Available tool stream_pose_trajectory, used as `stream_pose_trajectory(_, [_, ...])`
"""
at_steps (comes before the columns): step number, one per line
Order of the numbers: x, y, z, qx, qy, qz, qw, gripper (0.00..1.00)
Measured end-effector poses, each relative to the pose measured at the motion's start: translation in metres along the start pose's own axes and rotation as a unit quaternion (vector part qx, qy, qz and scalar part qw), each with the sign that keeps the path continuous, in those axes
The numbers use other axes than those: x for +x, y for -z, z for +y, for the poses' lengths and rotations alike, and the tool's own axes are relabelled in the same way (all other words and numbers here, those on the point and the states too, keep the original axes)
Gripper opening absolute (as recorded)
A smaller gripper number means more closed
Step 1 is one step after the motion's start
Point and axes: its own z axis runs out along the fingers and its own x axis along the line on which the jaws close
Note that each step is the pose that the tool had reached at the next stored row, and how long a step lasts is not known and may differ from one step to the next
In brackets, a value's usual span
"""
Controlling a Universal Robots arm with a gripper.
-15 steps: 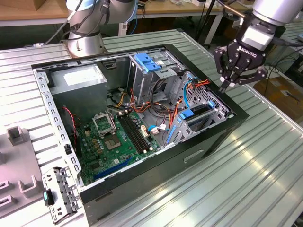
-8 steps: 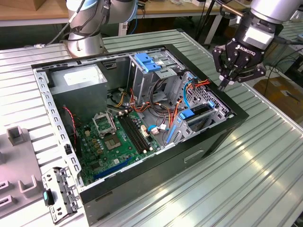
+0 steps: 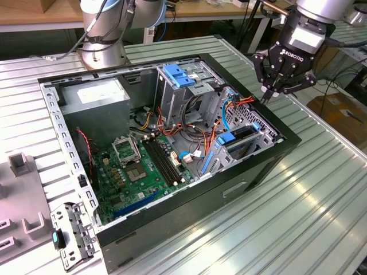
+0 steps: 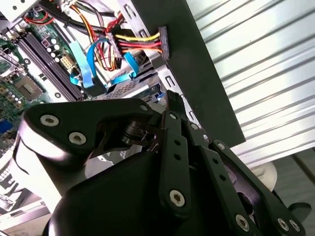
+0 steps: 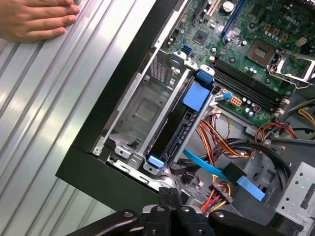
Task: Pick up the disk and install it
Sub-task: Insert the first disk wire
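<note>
An open computer case (image 3: 189, 224) lies on a ribbed metal counter (image 3: 304, 217). In the upper right of the exterior view, the black gripper (image 3: 268, 96) hangs just over the case's far rim. It is clenched, fingertips pressed together and holding nothing. The disk (image 3: 243, 137) stands on edge in its blue carrier inside the drive cage, right of the green motherboard (image 3: 137, 172). In the first wrist view, a person's hand (image 5: 34, 19) rests flat on the counter.

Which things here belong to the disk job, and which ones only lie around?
Job: the disk, in the drive cage; the gripper, shut, holding nothing.
Around: a hand on the table; a metal bracket; a grey tray.
</note>
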Motion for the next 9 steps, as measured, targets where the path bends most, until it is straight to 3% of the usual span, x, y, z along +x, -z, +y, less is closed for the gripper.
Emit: stream_pose_trajectory(9, [-0.015, 0.0009, -0.0161, 0.0002, 0.021, 0.0012, 0.99977, 0.11])
